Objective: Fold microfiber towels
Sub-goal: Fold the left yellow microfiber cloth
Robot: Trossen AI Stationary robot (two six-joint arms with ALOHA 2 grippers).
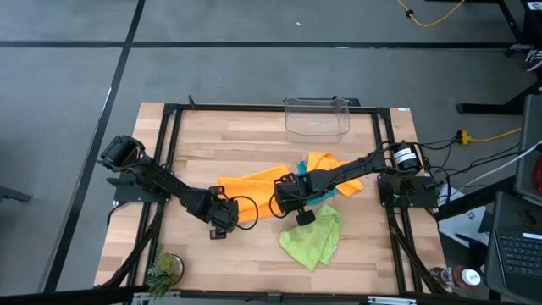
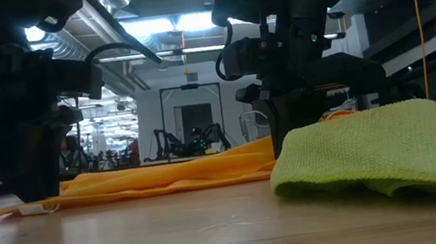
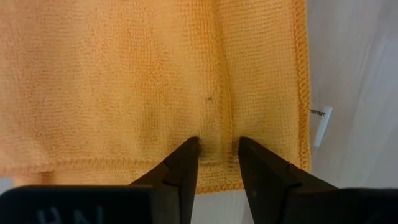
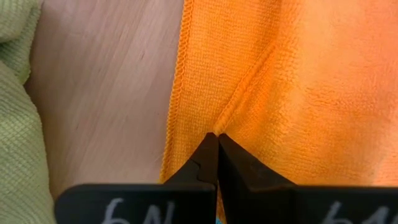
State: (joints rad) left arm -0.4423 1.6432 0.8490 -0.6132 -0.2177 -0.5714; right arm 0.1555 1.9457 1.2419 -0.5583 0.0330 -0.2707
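Observation:
An orange towel (image 1: 254, 182) lies spread across the table's middle, and a second orange towel (image 1: 326, 163) lies behind it to the right. A teal-blue towel (image 1: 323, 197) peeks out under my right arm. A lime green towel (image 1: 312, 239) lies crumpled at the near right. My left gripper (image 1: 222, 220) is down on the spread orange towel's left end, part open around a ridge of it. My right gripper (image 1: 285, 202) is down on the towel's right end, shut on it. My left gripper has a small raised ridge of the orange towel (image 3: 215, 146) between its two fingers, just inside the hemmed edge and near the corner with the white label (image 3: 319, 123). The fingers come from above, pointing down. The towel lies flat on the table. My right gripper pinches a narrow raised fold of the orange towel (image 4: 229, 113) between its shut fingers, a little in from the hemmed edge (image 4: 176, 93). The fingers come from above, pointing down. A crease runs away from the fingertips; the rest of the towel lies on the table.
A clear plastic bin (image 1: 317, 117) stands at the table's far edge. A small green plant (image 1: 165, 269) sits at the near left corner. The black frame rails (image 1: 169, 152) run along the table's sides. Bare wood (image 1: 254, 263) shows near the front.

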